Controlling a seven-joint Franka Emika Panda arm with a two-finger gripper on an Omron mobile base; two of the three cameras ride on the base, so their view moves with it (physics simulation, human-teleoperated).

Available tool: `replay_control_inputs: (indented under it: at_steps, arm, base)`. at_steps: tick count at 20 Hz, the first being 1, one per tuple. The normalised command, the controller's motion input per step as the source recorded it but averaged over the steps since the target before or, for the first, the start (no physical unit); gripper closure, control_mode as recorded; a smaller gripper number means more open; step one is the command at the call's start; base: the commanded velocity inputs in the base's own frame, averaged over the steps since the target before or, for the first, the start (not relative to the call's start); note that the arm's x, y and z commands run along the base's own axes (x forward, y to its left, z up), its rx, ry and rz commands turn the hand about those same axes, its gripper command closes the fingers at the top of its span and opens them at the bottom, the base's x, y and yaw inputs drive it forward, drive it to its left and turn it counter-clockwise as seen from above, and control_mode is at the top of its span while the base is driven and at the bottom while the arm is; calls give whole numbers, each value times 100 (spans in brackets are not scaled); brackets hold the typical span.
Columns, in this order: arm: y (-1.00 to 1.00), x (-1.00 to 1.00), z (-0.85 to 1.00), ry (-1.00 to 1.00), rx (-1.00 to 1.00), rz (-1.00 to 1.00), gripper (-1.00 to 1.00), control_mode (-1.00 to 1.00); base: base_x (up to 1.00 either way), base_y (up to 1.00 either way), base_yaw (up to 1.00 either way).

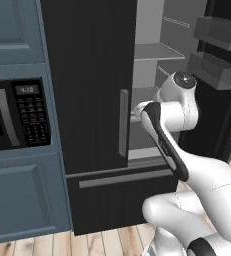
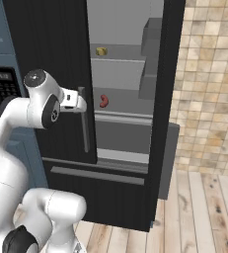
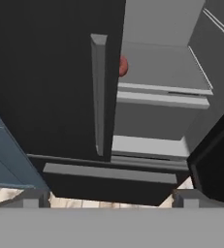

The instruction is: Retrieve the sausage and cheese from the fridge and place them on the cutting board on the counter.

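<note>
Because the sausage (image 2: 103, 101) lies on a fridge (image 2: 56, 59) shelf just past the closed left door's edge, I risk clipping that door as my gripper (image 3: 111, 196), jaws spread and empty, reaches in.

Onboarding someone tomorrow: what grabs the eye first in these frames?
The black fridge with its right door swung open, grey shelves bare but for two small items. The reddish sausage lies on the middle shelf, the yellow cheese on the shelf above. The white arm's open gripper faces the closed left door's handle.
</note>
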Motion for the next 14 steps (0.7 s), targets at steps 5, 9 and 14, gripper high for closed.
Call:
replay_control_inputs:
  at_steps: [5, 9, 14]
  arm:
    - [48, 32, 0, 0, 0, -2, -100, -100]
    - [20, 44, 0, 0, 3, 0, -100, -100]
    - [-4, 62, 0, 0, 2, 0, -100, -100]
  base:
    - [0, 0, 0]
    - [0, 0, 0]
    - [0, 0, 0]
